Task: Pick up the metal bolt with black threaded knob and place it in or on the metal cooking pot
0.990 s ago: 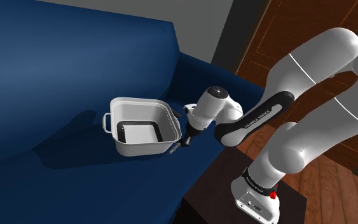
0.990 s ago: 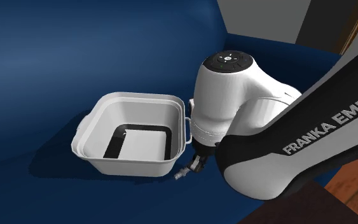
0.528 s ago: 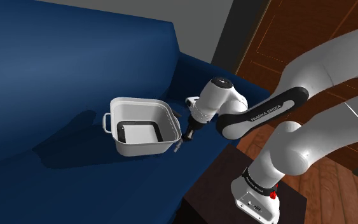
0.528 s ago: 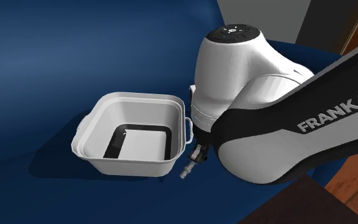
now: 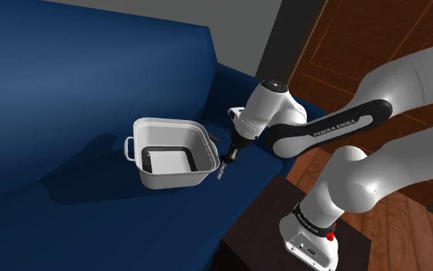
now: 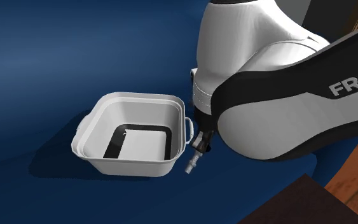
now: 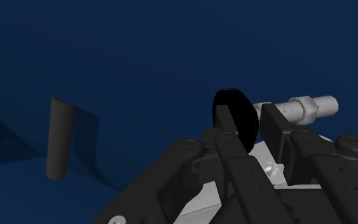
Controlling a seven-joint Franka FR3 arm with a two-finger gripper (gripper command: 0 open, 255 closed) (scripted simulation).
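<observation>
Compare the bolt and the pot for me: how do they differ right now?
The bolt is a slim rod with a black knob; the pot is a wide, open, square-cornered basin. The bolt hangs tilted, clasped in the gripper; the pot rests upright on the blue sofa. Both are mostly pale grey-white.

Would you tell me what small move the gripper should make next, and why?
Probably lift straight up. The gripper clasps the bolt, but the bolt hangs beside the pot with its tip below the rim. Moving sideways now would likely knock it against the wall, so it seems wiser to clear the rim first.
</observation>
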